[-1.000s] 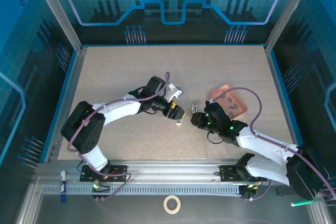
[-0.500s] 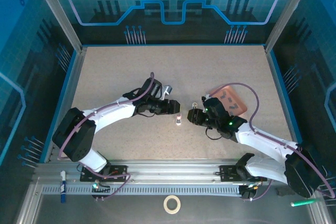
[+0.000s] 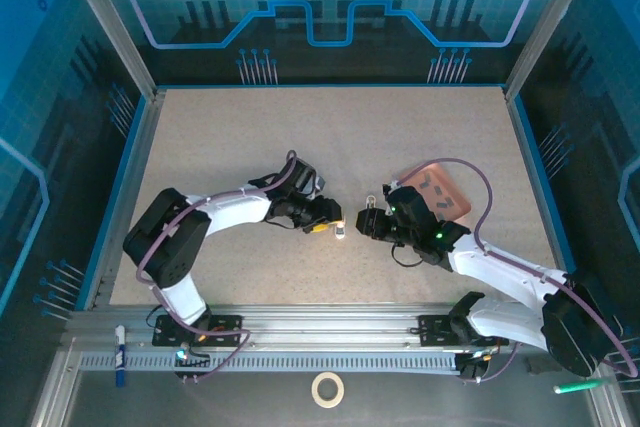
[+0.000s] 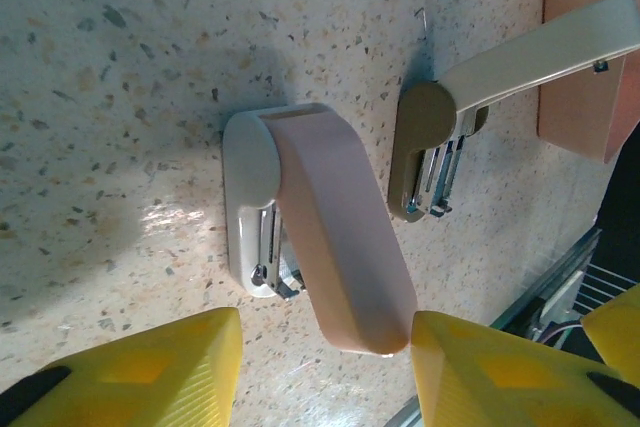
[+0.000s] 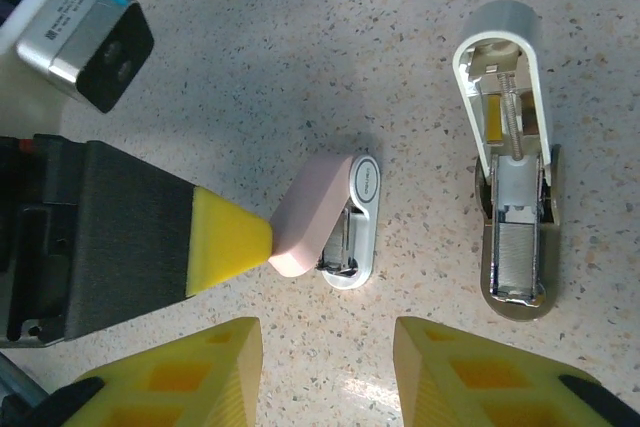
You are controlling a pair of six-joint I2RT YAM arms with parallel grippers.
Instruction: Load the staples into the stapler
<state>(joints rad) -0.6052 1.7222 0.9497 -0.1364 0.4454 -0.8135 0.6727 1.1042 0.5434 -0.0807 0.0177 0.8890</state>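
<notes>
The stapler [image 4: 245, 197] is small and white and lies open on the table, its pink lid [image 4: 335, 237] swung up. It also shows below my right wrist camera as the stapler [image 5: 355, 217] and from above as the stapler [image 3: 340, 231]. My left gripper [image 4: 325, 345] is open around the lid's tip: one fingertip [image 5: 230, 237] touches the tip, the other stands apart from it. My right gripper [image 5: 328, 357] is open just right of the stapler, nothing between its fingers. I cannot make out the staples.
A larger grey stapler [image 5: 515, 207] lies open just right of the small one, its spring and channel exposed. A pink tray [image 3: 445, 192] sits behind my right arm, partly covered by it. A tiny bent wire [image 4: 425, 19] lies on the speckled tabletop.
My left gripper has swung in toward the small stapler and its jaws have narrowed around the pink lid's tip. The right gripper shifted slightly left, then held still.
</notes>
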